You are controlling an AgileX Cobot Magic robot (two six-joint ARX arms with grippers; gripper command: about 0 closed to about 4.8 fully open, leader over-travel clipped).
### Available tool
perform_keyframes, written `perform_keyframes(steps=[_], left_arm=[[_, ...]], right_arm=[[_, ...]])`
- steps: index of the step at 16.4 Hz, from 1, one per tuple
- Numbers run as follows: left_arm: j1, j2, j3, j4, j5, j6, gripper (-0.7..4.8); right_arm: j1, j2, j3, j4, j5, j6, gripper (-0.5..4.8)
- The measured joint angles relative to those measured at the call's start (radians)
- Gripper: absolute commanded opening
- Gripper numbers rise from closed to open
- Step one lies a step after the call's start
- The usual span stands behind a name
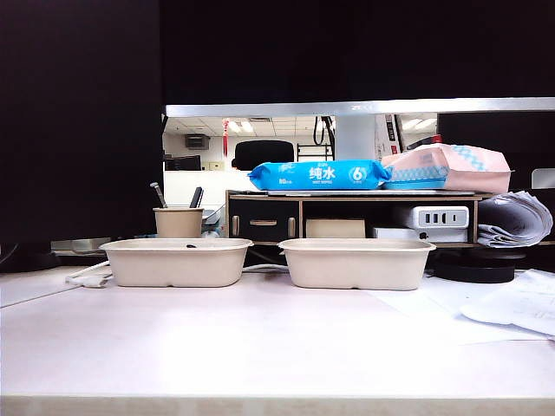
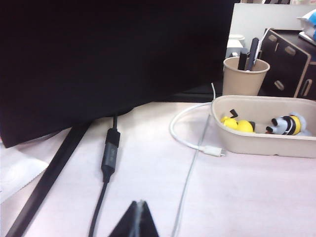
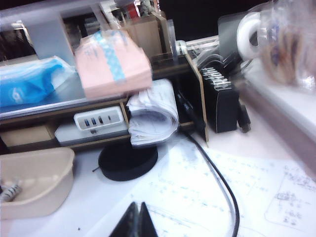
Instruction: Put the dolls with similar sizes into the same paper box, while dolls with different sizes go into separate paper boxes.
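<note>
Lying beyond both fingers [image 2: 138, 217]: dolls [image 2: 237, 123].

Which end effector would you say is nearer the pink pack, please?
Likely right. The shut right end effector faces the pink pack on the shelf; the shut left end effector sits short of the tray, pack unseen.

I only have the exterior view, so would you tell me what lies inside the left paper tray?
Observer: Two dolls: a yellow-and-black doll and a striped doll, in the left tray.
Operator: And the right tray?
Observer: A tiny striped zebra lies at the right tray's visible end.
Operator: Where are the grippers?
Observer: Left gripper low over cables, right gripper over papers; both fingers shut, empty.
</note>
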State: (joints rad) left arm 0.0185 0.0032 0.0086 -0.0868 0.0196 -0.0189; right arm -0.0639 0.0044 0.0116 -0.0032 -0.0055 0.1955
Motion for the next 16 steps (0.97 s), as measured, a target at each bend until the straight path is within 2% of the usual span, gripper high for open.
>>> perform_keyframes(steps=[6,16], left_arm=[[0.0,0.0,0.0,0.0,0.0,0.0,-0.05],[0.0,0.0,0.0,0.0,0.0,0.0,-0.05]], right_arm=[[0.0,-0.002,0.0,0.005,-0.014,-0.013,-0.05],[0.074,-0.002,0.0,0.005,-0.018,-0.042,-0.05]])
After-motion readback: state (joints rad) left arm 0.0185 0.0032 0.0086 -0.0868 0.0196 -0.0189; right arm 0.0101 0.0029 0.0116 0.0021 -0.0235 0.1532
